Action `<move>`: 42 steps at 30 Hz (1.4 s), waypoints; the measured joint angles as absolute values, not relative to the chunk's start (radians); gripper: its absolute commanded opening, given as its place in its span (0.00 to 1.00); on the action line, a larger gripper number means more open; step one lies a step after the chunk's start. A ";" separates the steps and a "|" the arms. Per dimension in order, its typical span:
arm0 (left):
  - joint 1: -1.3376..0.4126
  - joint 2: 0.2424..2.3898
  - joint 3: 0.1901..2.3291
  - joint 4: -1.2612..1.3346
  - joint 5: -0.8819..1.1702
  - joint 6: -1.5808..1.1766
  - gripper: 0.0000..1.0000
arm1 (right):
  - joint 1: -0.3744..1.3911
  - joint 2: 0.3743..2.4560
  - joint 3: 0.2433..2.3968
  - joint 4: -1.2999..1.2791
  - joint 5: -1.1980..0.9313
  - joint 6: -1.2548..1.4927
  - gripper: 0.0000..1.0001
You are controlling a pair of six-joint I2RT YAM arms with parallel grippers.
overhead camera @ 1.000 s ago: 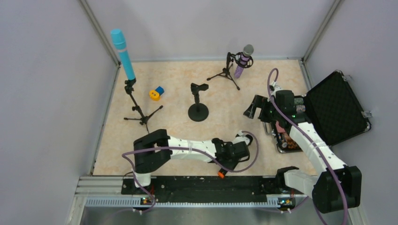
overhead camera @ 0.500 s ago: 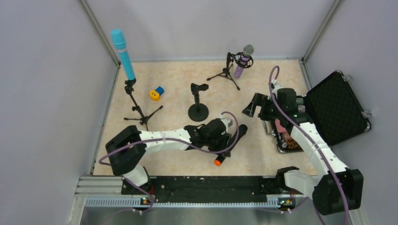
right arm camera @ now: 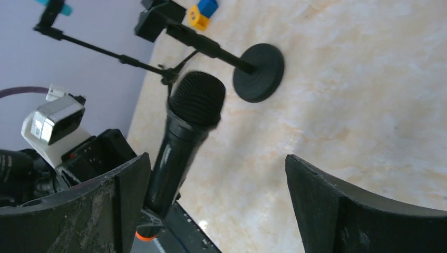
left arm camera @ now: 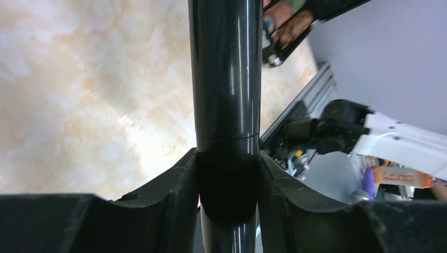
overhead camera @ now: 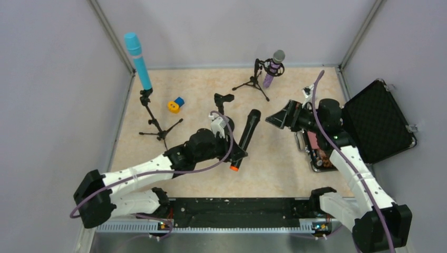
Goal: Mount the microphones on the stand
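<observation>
My left gripper [overhead camera: 235, 154] is shut on the black microphone [overhead camera: 245, 138] with the orange end, held tilted above the table just right of the round-base stand [overhead camera: 223, 117]. In the left wrist view the black barrel [left arm camera: 225, 79] fills the gap between my fingers [left arm camera: 176, 182]. In the right wrist view the same black microphone [right arm camera: 182, 142] shows next to my left finger. My right gripper [overhead camera: 275, 120] is open and empty, to the right of it. The light blue microphone [overhead camera: 138, 61] stands in the left tripod stand. The purple microphone [overhead camera: 273, 68] sits in the back tripod stand [overhead camera: 254, 83].
A small yellow and blue object [overhead camera: 175, 104] lies between the stands. An open black case [overhead camera: 375, 121] stands at the right, behind my right arm. The left tripod's legs [overhead camera: 159, 129] spread close to my left arm.
My left arm has lifted the black microphone from near the front edge and carried it back and left towards the round-base stand. My right gripper has turned slightly towards it.
</observation>
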State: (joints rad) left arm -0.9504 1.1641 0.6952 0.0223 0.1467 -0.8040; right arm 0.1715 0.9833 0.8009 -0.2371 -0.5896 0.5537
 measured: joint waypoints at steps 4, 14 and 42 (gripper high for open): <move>-0.950 1.032 0.632 0.117 0.106 -0.816 0.00 | 0.184 0.941 0.708 -0.095 -0.674 0.654 0.95; -0.950 0.899 0.548 0.330 0.065 -0.815 0.00 | 0.368 0.926 0.653 0.232 -0.724 0.854 0.91; -0.950 0.915 0.546 0.463 0.146 -0.825 0.00 | 0.509 1.256 0.681 0.937 -0.766 1.264 0.51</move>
